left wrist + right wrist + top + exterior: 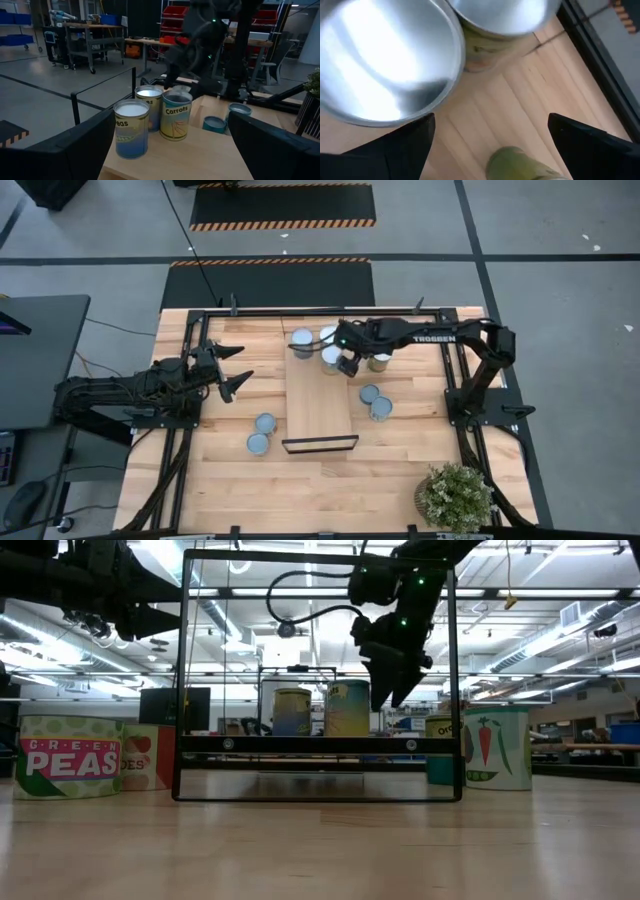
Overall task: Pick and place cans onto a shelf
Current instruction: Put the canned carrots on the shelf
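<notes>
The shelf [318,405] is a long light-wood board with a black bar frame [320,444] at its near end. Three cans [302,340] [328,335] [332,358] stand upright on its far end; they also show in the left wrist view [131,128] [176,115]. My right gripper [349,365] is open and empty, just right of the nearest of these cans and above the board, pointing down [395,680]. A greenish can [380,361] stands on the table right of it. My left gripper [232,375] is open and empty, left of the shelf.
Two cans [369,394] [380,409] stand on the table right of the shelf, and two [265,423] [258,443] stand left of it. A potted plant [455,495] is at the near right corner. Black rails [455,380] run along both table sides.
</notes>
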You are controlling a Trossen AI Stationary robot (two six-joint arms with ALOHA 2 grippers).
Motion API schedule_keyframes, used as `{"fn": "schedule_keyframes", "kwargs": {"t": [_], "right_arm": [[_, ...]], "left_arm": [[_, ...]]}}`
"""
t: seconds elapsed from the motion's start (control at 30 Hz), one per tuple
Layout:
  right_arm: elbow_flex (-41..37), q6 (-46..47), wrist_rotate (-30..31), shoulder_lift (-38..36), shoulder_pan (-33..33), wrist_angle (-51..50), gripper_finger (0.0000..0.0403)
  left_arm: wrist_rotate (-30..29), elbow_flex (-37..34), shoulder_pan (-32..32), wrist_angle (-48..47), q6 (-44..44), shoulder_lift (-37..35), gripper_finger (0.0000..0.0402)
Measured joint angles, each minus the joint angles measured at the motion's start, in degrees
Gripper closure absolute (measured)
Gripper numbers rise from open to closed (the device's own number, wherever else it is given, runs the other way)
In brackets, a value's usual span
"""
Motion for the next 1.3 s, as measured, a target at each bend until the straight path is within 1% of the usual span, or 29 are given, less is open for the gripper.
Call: {"fn": "schedule_keyframes", "kwargs": {"t": [0.23, 0.3, 0.37, 0.47, 0.53, 0.67, 0.73, 0.93, 1.13, 1.23, 1.3], "right_arm": [[0.04, -3.19, 0.62, 0.0, 3.11, 9.64, 0.0007], [0.05, -3.27, 0.65, 0.0, 3.78, 9.39, 0.0007], [0.3, -2.48, 1.54, 0.0, 4.27, 6.92, 0.0007], [1.07, -1.25, 7.21, 0.0, 5.26, 4.03, 0.0007], [1.07, -2.4, 11.22, 0.0, 6.11, 4.02, 0.0007], [0.68, -8.66, 17.04, 0.0, 7.81, 7.86, 0.0007], [0.42, -11.96, 18.51, 0.01, 8.1, 9.27, 0.0007], [0.42, -16.85, 18.38, 0.02, 7.2, 14.59, 0.0007], [0.42, -20.01, 14.08, 0.02, 6.86, 19.2, 0.0007], [0.42, -20.98, 14.75, 0.02, 6.88, 19.34, 0.0007], [0.52, -21.41, 17.31, 0.02, 7.17, 18.03, 0.0007]], "left_arm": [[0.01, 0.0, -0.01, -0.01, -0.04, 0.02, 0.0008], [0.01, 0.0, 0.0, -0.07, -0.07, 0.02, 0.0008], [0.0, 0.0, -0.01, -0.06, -0.07, 0.01, 0.0008], [0.01, 0.0, 0.01, -0.04, -0.07, 0.0, 0.0008], [0.01, 0.0, 0.01, 0.14, -0.09, 0.02, 0.0008], [0.01, 0.0, -0.01, 0.36, -0.11, 0.0, 0.0008], [0.01, 0.0, -0.01, 0.38, -0.11, 0.0, 0.0008], [0.01, 0.0, 0.0, 0.36, -0.45, 0.01, 0.0008], [0.03, 0.0, -0.01, 0.38, -0.44, 0.0, 0.0008], [0.03, 0.0, -0.01, 0.36, -0.44, 0.01, 0.0008], [0.03, 0.0, -0.01, 0.33, -0.44, 0.02, 0.0008]]}}
